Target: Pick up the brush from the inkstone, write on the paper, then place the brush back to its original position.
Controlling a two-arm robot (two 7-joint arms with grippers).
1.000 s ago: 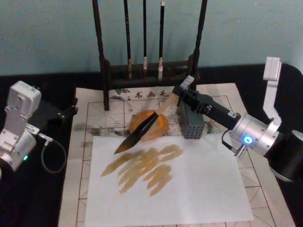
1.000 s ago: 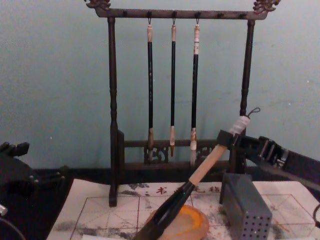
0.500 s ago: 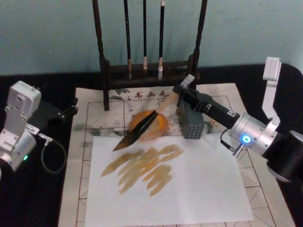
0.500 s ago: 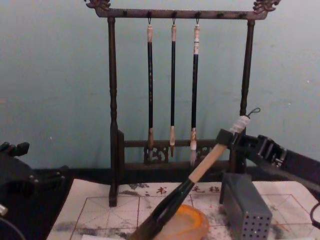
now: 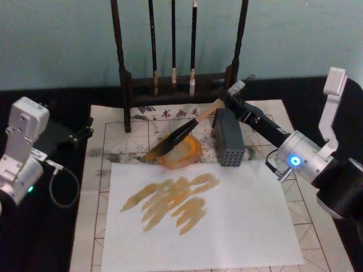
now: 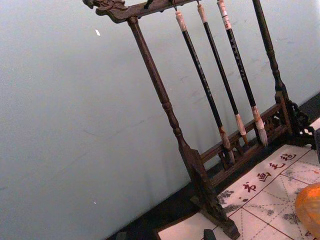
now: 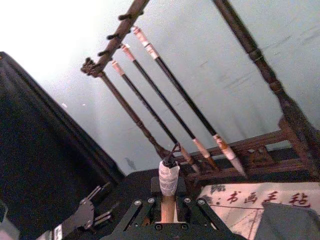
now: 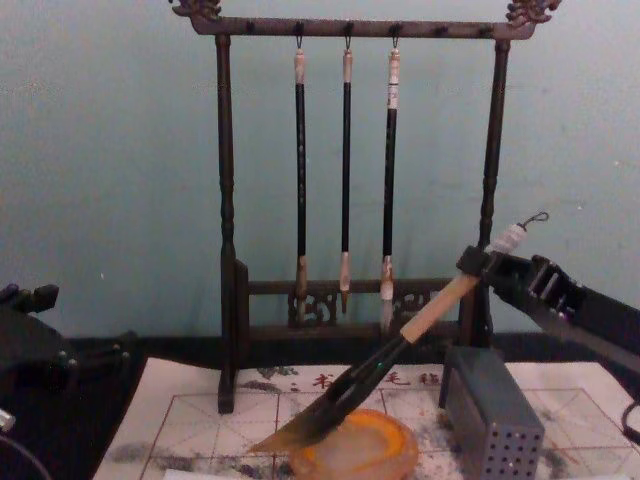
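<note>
Right gripper (image 5: 228,97) is clamped on the brush (image 5: 187,127) near its white-wrapped end; handle held slanted so bristles are lowered across the inkstone (image 5: 190,154), by the paper's (image 5: 108,127) far edge. Judged: put-back step, release not yet made. Left arm (image 5: 22,153) parked at the tabletop's left edge

the brush (image 5: 190,126) has a light wood handle and black hairs. the inkstone (image 5: 190,152) is orange. the paper (image 5: 92,209) is white with yellow-brown strokes. the block (image 5: 228,139) is grey with dots.

The black table (image 5: 51,249) bears the gridded mat (image 5: 108,127).
</note>
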